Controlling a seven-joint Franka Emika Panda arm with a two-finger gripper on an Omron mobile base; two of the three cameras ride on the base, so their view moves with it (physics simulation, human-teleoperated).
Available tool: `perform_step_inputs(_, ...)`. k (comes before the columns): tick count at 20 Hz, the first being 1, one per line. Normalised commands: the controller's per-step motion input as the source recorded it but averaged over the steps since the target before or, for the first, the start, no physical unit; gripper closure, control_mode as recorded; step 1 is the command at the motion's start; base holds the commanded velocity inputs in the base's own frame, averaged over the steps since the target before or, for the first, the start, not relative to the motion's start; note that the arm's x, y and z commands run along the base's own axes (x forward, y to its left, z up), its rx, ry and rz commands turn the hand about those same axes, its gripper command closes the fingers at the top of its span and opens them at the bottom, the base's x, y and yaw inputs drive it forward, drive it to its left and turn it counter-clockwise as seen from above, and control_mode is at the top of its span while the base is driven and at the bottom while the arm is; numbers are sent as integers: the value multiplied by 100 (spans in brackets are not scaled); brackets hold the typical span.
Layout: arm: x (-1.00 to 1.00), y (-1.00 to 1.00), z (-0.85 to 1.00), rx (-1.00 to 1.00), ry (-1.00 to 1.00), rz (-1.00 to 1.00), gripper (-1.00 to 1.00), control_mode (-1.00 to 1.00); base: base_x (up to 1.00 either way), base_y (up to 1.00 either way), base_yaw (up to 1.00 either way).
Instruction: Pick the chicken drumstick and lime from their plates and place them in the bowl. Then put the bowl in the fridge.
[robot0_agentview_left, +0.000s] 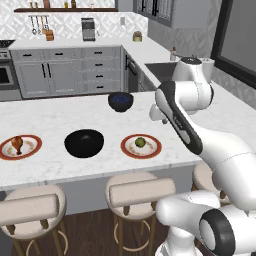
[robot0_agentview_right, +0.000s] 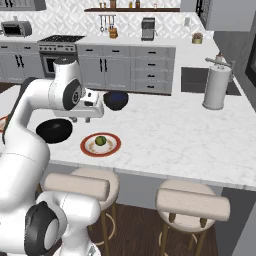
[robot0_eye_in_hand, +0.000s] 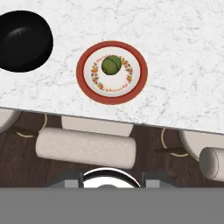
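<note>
The chicken drumstick (robot0_agentview_left: 17, 144) lies on the left plate (robot0_agentview_left: 31, 148) near the counter's front edge. The wide black bowl (robot0_agentview_left: 84, 143) (robot0_agentview_right: 54, 131) (robot0_eye_in_hand: 24, 40) stands between the two plates. On the right plate (robot0_agentview_left: 150, 149) (robot0_agentview_right: 111, 146) (robot0_eye_in_hand: 135, 72) sits the lime (robot0_agentview_left: 140, 142) (robot0_agentview_right: 100, 140) (robot0_eye_in_hand: 111, 65). My gripper (robot0_agentview_right: 80, 119) (robot0_eye_in_hand: 109, 181) hangs well above the counter, over its front edge near the lime's plate, pointing down. Its fingers stand apart with nothing between them. The fridge is out of view.
A smaller dark blue bowl (robot0_agentview_left: 120, 101) (robot0_agentview_right: 115, 100) stands further back on the counter. A paper towel roll (robot0_agentview_right: 216, 87) and a sink (robot0_agentview_right: 197, 80) are at the right. Padded stools (robot0_agentview_left: 141, 190) (robot0_eye_in_hand: 85, 146) stand below the counter's front edge.
</note>
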Motion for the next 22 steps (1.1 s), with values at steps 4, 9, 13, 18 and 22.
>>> perform_step_inputs(4, 0, 0, 0, 0, 1, 0, -100, -100, 0, 0, 0)
perform_step_inputs(9, -6, -2, -48, -2, 0, 0, -100, -100, 0, 0, 0)
perform_step_inputs(13, 5, 0, -64, -6, -2, 3, -100, -100, 0, 0, 0)
perform_step_inputs(18, 71, 10, -59, 0, 0, 0, -100, -100, 0, 0, 0)
perform_step_inputs(22, 100, -2, -29, 0, 5, 1, -100, -100, 0, 0, 0)
